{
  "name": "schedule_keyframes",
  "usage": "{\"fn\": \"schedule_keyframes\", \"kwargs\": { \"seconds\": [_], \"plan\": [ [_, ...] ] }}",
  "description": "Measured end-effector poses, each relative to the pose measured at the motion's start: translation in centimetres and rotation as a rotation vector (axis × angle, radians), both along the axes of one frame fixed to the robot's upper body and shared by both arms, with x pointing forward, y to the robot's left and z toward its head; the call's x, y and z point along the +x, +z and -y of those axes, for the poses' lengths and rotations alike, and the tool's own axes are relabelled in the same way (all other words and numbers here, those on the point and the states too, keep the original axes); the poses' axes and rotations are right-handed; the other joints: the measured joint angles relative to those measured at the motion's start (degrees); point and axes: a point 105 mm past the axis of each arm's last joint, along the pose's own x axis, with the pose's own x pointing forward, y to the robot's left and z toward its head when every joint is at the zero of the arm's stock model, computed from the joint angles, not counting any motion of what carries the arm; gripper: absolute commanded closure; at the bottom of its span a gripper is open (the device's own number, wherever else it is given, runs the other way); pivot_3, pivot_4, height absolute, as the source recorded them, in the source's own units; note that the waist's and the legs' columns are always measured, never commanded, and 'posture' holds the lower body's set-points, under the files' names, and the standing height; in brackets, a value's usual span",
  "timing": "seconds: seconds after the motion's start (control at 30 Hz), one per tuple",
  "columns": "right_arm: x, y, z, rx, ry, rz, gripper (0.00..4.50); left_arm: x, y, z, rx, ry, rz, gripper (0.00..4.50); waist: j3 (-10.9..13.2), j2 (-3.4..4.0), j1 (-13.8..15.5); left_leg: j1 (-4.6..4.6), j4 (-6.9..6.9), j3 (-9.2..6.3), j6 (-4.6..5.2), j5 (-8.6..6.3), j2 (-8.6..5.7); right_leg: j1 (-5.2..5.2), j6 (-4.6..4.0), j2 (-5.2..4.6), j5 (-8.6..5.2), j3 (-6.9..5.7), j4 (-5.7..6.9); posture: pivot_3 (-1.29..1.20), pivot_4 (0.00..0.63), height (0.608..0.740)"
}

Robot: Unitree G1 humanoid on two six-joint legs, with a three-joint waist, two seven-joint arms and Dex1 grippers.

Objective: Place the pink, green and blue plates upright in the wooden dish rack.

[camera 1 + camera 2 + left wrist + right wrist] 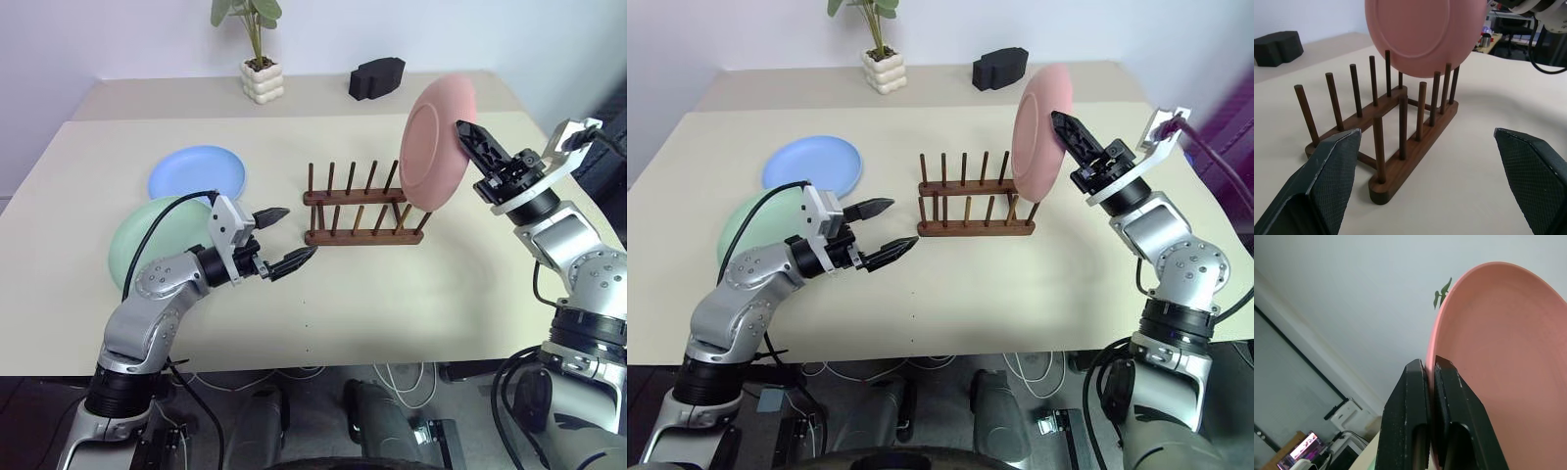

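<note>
The right gripper [468, 133] is clamping the rim of the round matte pink plate [436, 142], holding it upright over the right end of the dark wooden pegged dish rack [357, 208], possibly touching the pegs. The left gripper [290, 238] is hovering left of the rack, fingers spread.

The pink plate [437, 143], pinched on its rim by the right tool [466, 133], hangs over the right end of the wooden dish rack [360, 206] and blocks the slots there. The slots toward the left end are free. The left tool [290, 238], fingers spread, hovers just left of the rack, with bare desk [411, 294] in front.
</note>
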Motion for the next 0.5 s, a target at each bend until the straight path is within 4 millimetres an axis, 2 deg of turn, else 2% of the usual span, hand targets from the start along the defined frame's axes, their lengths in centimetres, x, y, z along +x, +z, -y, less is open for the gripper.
{"fn": "schedule_keyframes", "kwargs": {
  "seconds": [0.13, 0.27, 0.33, 0.37, 0.5],
  "plan": [
    [0.21, -0.55, 0.2, 0.009, -0.005, -0.022, 3.21, -0.02, 0.06, -0.01, -0.001, 0.0, 0.008, 0.0, 0.0, 0.0, 0.0, 0.0, 0.0, 0.0, 0.0, 0.0, 0.0, 0.0, 0.0, 0.0, 0.0, 0.0, -0.01, 0.0, 0.15, 0.735],
    [0.26, -0.65, 0.25, 0.009, -0.007, -0.027, 1.14, -0.07, 0.02, -0.05, -0.002, 0.002, 0.011, 0.0, 0.0, 0.0, 0.0, 0.0, 0.0, 0.0, 0.0, 0.0, 0.0, 0.0, 0.0, 0.0, 0.0, 0.0, -0.01, 0.0, 0.15, 0.735],
    [0.31, -0.71, 0.29, 0.005, -0.012, -0.028, 0.25, -0.1, -0.1, -0.09, -0.002, 0.003, 0.007, 0.0, 0.0, 0.0, -0.01, 0.0, 0.0, 0.0, 0.0, 0.0, 0.0, 0.0, 0.0, 0.0, 0.0, 0.0, -0.01, 0.0, 0.15, 0.735],
    [0.32, -0.72, 0.31, 0.004, -0.014, -0.028, 0.08, -0.11, -0.14, -0.1, -0.002, 0.004, 0.006, 0.0, 0.0, 0.0, -0.01, 0.0, 0.0, 0.0, 0.0, 0.0, 0.0, -0.01, 0.0, 0.0, 0.0, 0.0, -0.01, 0.0, 0.15, 0.735],
    [0.74, -0.84, 0.97, -0.008, -0.068, -0.024, 0.08, -0.1, -0.13, -0.11, -0.002, 0.004, 0.008, 0.0, 0.0, 0.0, 0.0, -0.01, 0.0, 0.01, 0.0, 0.0, 0.0, -0.01, 0.01, 0.0, -0.01, 0.0, -0.02, 0.0, 0.15, 0.735]
  ]
}}
